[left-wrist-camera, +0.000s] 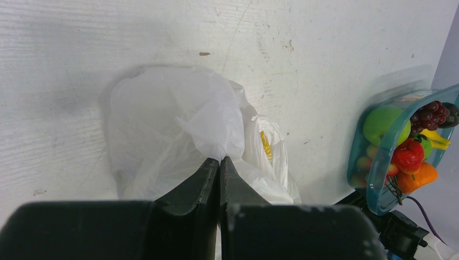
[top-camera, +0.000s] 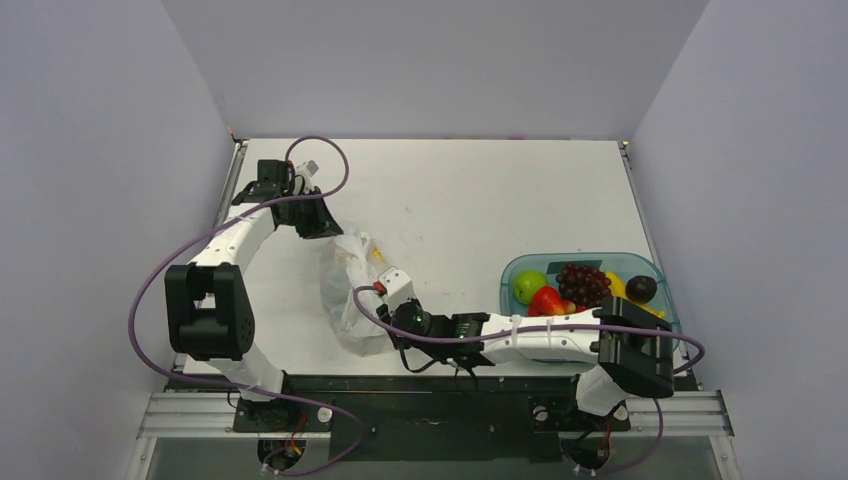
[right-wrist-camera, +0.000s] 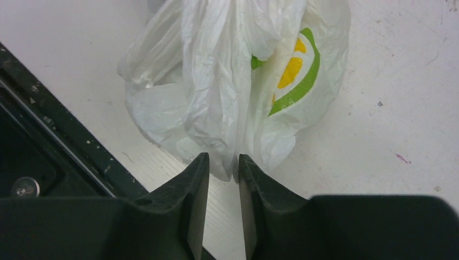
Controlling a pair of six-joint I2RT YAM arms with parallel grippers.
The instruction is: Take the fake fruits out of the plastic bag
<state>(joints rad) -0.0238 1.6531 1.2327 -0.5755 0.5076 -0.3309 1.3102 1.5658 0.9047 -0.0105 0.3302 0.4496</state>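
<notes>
Bag: the bag [top-camera: 347,290] lies crumpled on the table [top-camera: 480,200], near its front edge and between the two arms. It is thin, white and see-through.
Bag print: a yellow slice ringed in green shows on the side facing the right wrist camera.
Left end effector: the left end effector [left-wrist-camera: 219,161] is clenched on a raised fold at the far end of the bag. Its two black fingers are pressed together with the film pinched between the tips.
Right end effector: the right end effector [right-wrist-camera: 223,160] is at the near end of the bag, low over the table by the black front rail. Its fingers stand a narrow gap apart with a bunched edge of the bag between the tips. I cannot tell whether they are squeezing the film or only bracketing it.
Tray: a teal see-through tray [left-wrist-camera: 379,188] sits on the table to the right, well apart from the bag and beside the right arm's elbow.
Fruits: all the fruits in view lie in the tray. A green apple [top-camera: 528,286] is at its left end with a red strawberry [top-camera: 547,299] just beside it. Purple grapes [top-camera: 583,283] are in the middle and a dark round fruit [top-camera: 641,288] is toward the right. Some yellow shows between the last two.
Left wrist view: an orange piece [left-wrist-camera: 419,176] lies in the tray below the strawberry.
</notes>
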